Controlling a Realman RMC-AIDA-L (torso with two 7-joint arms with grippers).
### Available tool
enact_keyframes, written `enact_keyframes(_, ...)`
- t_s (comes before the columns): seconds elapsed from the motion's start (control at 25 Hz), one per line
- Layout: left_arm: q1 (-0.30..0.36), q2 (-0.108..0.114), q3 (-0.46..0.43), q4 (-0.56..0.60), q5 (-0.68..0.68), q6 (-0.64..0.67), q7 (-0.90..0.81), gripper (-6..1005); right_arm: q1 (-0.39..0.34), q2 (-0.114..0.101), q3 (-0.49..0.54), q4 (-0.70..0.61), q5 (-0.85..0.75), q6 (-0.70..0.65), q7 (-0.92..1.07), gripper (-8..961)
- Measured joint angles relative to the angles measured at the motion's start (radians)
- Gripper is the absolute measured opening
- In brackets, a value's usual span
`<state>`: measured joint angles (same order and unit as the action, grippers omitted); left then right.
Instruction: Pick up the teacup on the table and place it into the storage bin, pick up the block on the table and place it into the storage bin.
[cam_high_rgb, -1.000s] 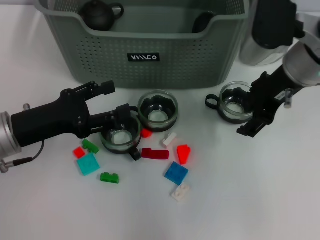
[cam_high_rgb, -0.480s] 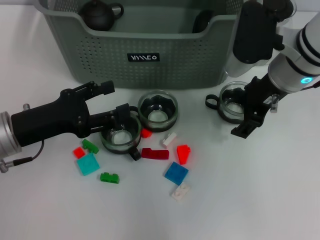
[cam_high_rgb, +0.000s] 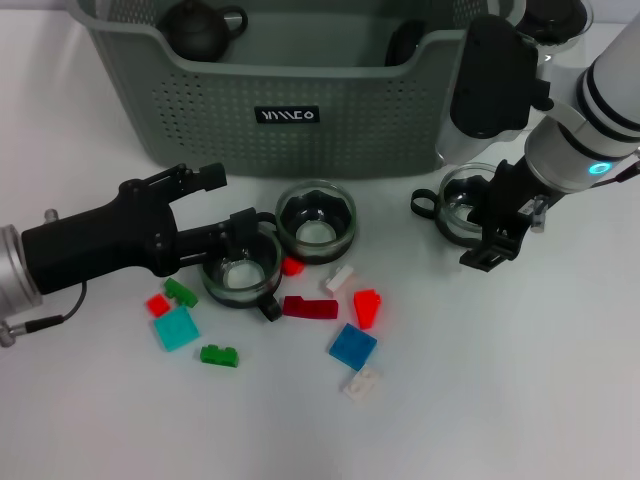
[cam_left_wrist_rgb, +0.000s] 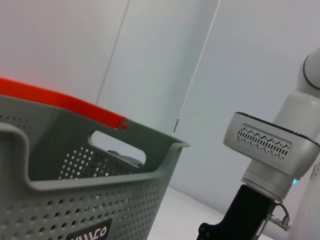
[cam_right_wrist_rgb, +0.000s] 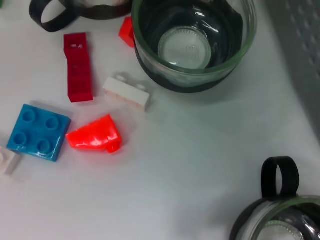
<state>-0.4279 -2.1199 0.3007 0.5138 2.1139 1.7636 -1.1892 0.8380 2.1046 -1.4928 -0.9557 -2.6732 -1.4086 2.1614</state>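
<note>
Three glass teacups stand in front of the grey-green storage bin (cam_high_rgb: 290, 125): one at the left (cam_high_rgb: 240, 270), one in the middle (cam_high_rgb: 316, 220), one at the right (cam_high_rgb: 460, 205). My left gripper (cam_high_rgb: 222, 203) is open, its lower fingertip (cam_high_rgb: 243, 224) over the far rim of the left teacup. My right gripper (cam_high_rgb: 492, 228) hangs against the right teacup's near side. Several coloured blocks lie in front of the cups, among them a dark red block (cam_high_rgb: 310, 307), a blue block (cam_high_rgb: 352, 346) and a cyan block (cam_high_rgb: 176, 327). The right wrist view shows the middle teacup (cam_right_wrist_rgb: 192, 42) and the right teacup (cam_right_wrist_rgb: 280, 220).
A black teapot (cam_high_rgb: 198, 27) sits inside the bin at its back left. A clear pitcher (cam_high_rgb: 556, 14) stands right of the bin, mostly hidden by my right arm. The left wrist view shows the bin's wall (cam_left_wrist_rgb: 100, 200) and my right arm (cam_left_wrist_rgb: 270, 160).
My right arm has lowered its gripper at the right teacup. The left arm and the cups have not moved.
</note>
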Motion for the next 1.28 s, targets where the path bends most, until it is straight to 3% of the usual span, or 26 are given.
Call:
enact_keyframes(0.28,0.01,0.0,0.0,0.0,-0.001,-0.003,0.008,860,-0.009,0.0,-0.009,-0.016,0.001,0.003,0.002,639)
enact_keyframes(0.36,0.012,0.0,0.0,0.0,-0.002,-0.003,0.009,860,-0.009,0.0,-0.009,-0.016,0.002,0.004,0.002,389)
enact_keyframes(0.6,0.014,-0.001,0.0,0.0,-0.002,-0.002,0.01,860,-0.006,0.0,-0.003,-0.013,0.013,0.001,0.002,151)
enact_keyframes(0.8,0.015,-0.002,0.0,0.0,-0.002,0.006,0.011,860,-0.01,-0.005,0.005,-0.028,0.045,-0.02,0.002,55)
enact_keyframes(1.0,0.017,-0.002,0.0,0.0,-0.002,0.018,0.011,860,-0.023,-0.004,0.04,-0.089,0.047,-0.11,0.002,55)
enact_keyframes(1.28,0.027,-0.001,0.0,0.001,0.005,0.017,0.012,860,-0.052,-0.008,0.21,-0.225,0.157,-0.312,-0.023,54)
